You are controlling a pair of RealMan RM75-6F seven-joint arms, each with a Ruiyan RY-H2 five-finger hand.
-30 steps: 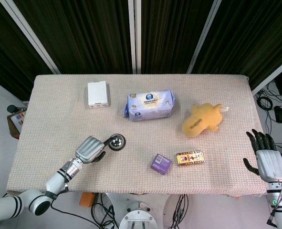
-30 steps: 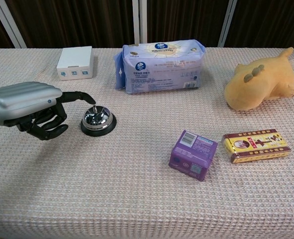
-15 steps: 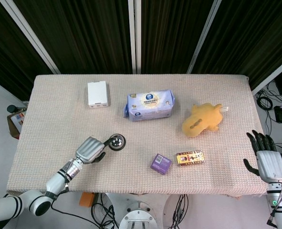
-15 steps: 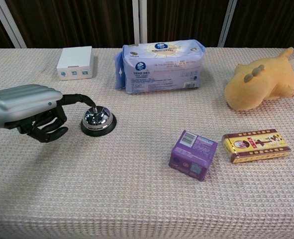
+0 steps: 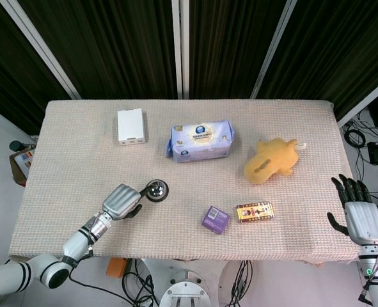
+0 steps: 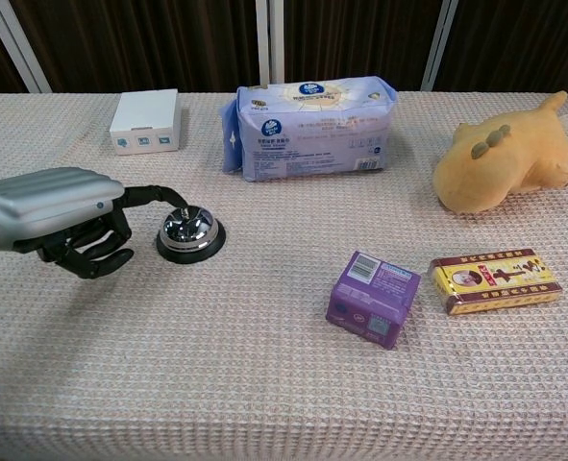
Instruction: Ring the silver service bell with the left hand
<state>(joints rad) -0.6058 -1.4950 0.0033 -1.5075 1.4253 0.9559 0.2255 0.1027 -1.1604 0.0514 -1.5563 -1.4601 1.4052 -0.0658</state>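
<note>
The silver service bell (image 5: 155, 190) on its black base stands left of centre about midway between the table's front and back edges, also seen in the chest view as the bell (image 6: 188, 230). My left hand (image 5: 120, 201) lies just left of it, low over the cloth. In the chest view the left hand (image 6: 58, 216) has one finger stretched out with its tip on the bell's top button, and the other fingers curled under. My right hand (image 5: 358, 214) hangs off the table's front right corner with its fingers spread, holding nothing.
A white box (image 5: 130, 126) sits at the back left and a blue tissue pack (image 5: 201, 141) at the back centre. A yellow plush toy (image 5: 270, 160) lies to the right. A purple box (image 6: 373, 299) and a yellow box (image 6: 495, 279) lie at the front right.
My left hand has sunk a little toward the cloth, and its outstretched finger has come down from above the bell onto the button. The right hand has not moved.
</note>
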